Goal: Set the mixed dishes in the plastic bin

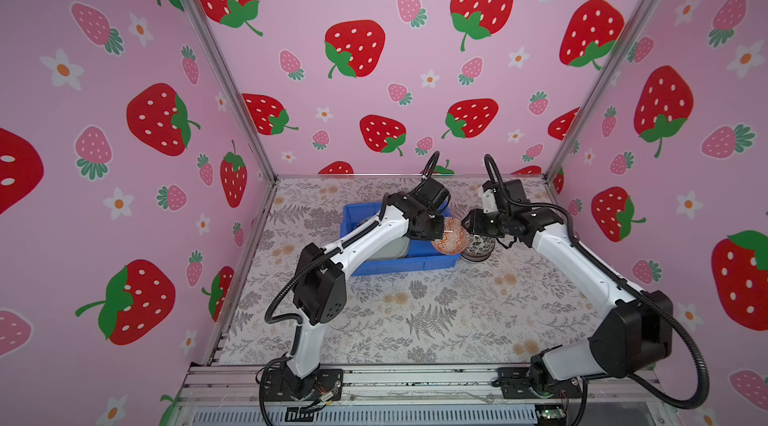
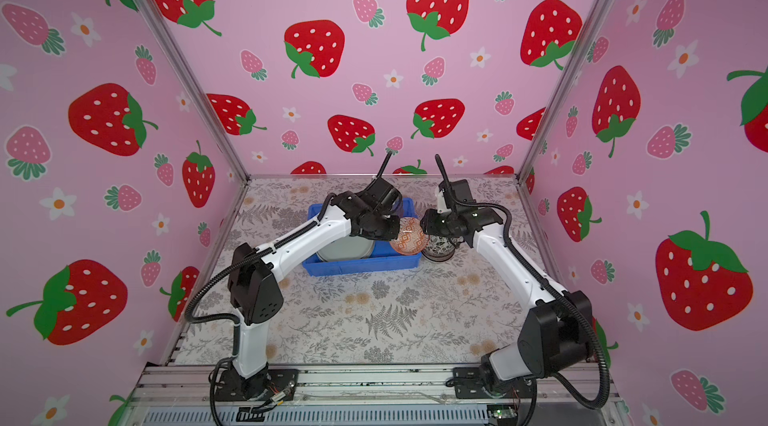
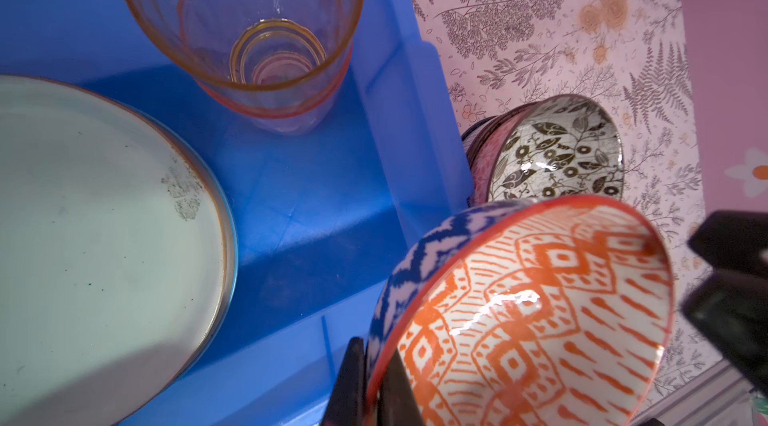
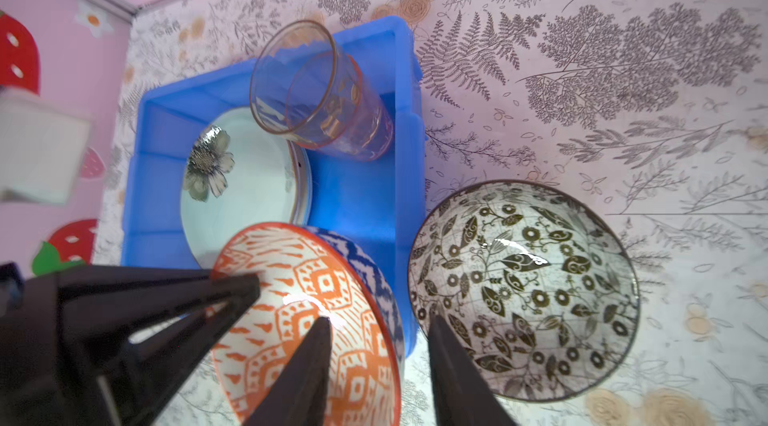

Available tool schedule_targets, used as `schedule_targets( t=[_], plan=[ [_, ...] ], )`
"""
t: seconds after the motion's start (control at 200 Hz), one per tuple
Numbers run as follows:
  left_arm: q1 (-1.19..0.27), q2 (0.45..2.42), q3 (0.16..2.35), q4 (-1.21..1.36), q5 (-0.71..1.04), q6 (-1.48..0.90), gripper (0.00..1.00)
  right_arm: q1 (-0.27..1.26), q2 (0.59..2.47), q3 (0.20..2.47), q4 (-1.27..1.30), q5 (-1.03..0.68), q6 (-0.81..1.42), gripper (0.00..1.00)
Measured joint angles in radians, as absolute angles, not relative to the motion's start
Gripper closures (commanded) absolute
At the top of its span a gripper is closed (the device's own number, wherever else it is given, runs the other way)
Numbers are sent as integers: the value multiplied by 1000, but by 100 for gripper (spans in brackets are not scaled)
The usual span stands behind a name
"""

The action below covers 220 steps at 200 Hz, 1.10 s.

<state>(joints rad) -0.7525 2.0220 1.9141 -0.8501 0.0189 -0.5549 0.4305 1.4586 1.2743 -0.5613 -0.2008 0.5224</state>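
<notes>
At 3 o'clock of the blue bin (image 1: 399, 265), the left hand (image 3: 371, 386) is clamped tight on the rim of the tilted orange-patterned bowl (image 3: 532, 320).
The right hand (image 4: 379, 320) stands partly open, its fingers (image 4: 305, 366) on either side of the same bowl's opposite rim; whether they touch it cannot be told. The bowl, blue-and-white outside, hangs over the bin's 3 o'clock wall in both top views. Just beside it, again at 3 o'clock, the black-and-white bowl (image 1: 478, 248) stands on the desk (image 1: 415, 320), outside the bin. Inside the bin lie a pale green plate (image 4: 249, 191) with a dark flower and an upright glass tumbler (image 4: 324, 104).
</notes>
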Motion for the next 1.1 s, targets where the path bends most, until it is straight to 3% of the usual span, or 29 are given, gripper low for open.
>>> schedule_targets(
  t=[0.08, 0.27, 0.4, 0.48, 1.101],
  plan=[
    [-746, 2022, 1914, -865, 19, -559, 100, 417, 1457, 1274, -561, -210, 524, 49],
    [-714, 2011, 1887, -873, 19, -581, 100, 381, 1441, 1262, -551, -224, 523, 30],
    [-673, 1987, 1846, -867, 39, -599, 100, 361, 1421, 1234, -546, -229, 524, 11],
    [-647, 1970, 1823, -863, 52, -607, 100, 352, 1418, 1219, -545, -232, 530, 4],
    [-599, 1986, 1777, -805, 109, -638, 100, 300, 1386, 1149, -540, -241, 525, 1]
  ],
)
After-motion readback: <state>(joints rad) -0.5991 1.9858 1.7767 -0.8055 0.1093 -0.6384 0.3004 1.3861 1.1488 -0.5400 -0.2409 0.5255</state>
